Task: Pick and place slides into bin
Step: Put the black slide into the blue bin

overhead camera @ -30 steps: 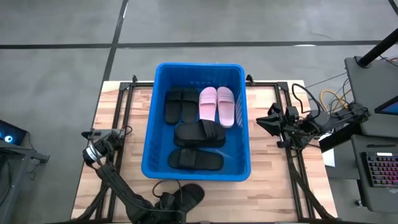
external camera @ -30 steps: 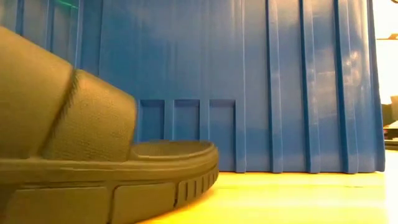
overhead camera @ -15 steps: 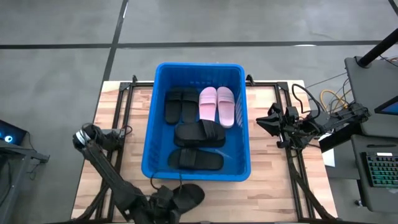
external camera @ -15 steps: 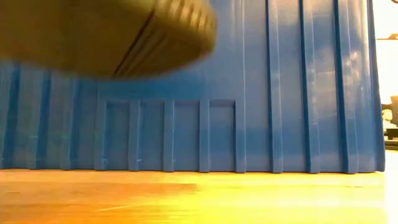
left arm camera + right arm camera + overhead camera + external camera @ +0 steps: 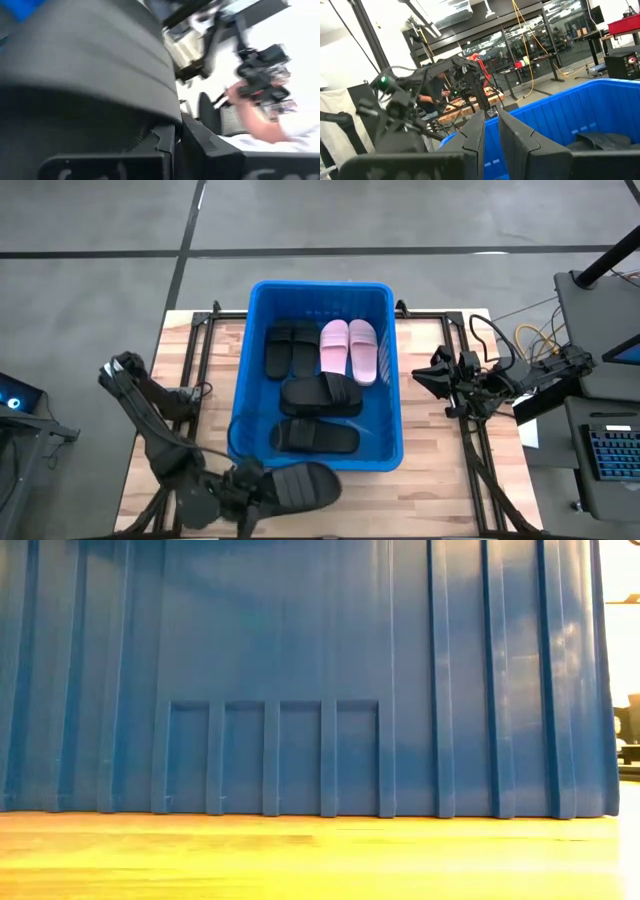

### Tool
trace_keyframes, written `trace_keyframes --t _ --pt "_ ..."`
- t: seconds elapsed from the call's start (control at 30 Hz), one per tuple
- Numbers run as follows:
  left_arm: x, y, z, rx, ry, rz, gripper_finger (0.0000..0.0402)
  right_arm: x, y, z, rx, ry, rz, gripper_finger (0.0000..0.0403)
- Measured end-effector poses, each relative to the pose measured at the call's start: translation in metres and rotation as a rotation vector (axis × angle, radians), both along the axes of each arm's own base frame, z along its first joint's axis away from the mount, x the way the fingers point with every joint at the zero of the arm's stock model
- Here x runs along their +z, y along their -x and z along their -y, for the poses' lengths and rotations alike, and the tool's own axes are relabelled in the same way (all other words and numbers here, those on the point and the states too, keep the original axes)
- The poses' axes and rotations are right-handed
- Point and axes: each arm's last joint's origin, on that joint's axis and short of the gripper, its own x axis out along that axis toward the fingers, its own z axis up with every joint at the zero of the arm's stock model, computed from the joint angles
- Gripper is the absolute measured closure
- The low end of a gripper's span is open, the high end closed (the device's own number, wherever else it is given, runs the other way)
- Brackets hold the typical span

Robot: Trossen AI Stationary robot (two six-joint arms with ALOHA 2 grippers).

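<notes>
The counter (image 5: 440, 480) carries the bin (image 5: 392, 380), a big blue tub standing mid-counter and reaching toward the far edge, with its near wall a little short of the near edge. Inside lie seven slides: a black pair (image 5: 290, 348) and a pink pair (image 5: 349, 348) toward the far wall, two black slides stacked in the middle, and one more (image 5: 314, 438) along the near wall. The last black slide (image 5: 295, 486) is off the wood at the near edge, just outside the bin's near wall, gripped by the left tool (image 5: 245, 485), whose fingers are clenched on it (the left wrist view is filled by its ribbed strap (image 5: 85, 65)). The low view shows only the bin's ribbed outer wall (image 5: 300, 680) and bare wood, so the slide is judged to be lifted clear of the counter. The main risk is that wall: if the arm carries the slide forward before it is high enough, the toe could catch the thick rim, tipping the slide out of the grip or shoving the tub. The hold looks to be at one end, so the long free end could swing or sag and slip loose. Releasing too early would land it on the rim or outside. The right tool (image 5: 425, 376) waits near the counter's right edge beside the bin, fingers nearly together and holding nothing.
</notes>
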Motion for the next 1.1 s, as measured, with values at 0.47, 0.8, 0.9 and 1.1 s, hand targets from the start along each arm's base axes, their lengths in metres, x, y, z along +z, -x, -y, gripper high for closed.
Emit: trace_keyframes --t 0.47,0.8,0.9,1.1 --pt "0.031 -0.004 -0.028 -0.058 -0.051 0.165 0.0401 0.000 0.000 0.000 0.000 0.000 0.000 0.0355" --pt "0.034 -0.036 -0.067 -0.150 -0.152 0.210 0.0401 0.005 0.002 0.002 -0.037 -0.038 0.048 0.0355" --pt "0.032 -0.045 -0.082 -0.172 -0.187 0.197 0.0401 0.007 0.003 0.002 -0.048 -0.041 0.050 0.0356" --pt "0.030 -0.058 -0.109 -0.210 -0.236 0.191 0.0402 0.017 0.005 0.003 -0.053 -0.035 0.075 0.0356"
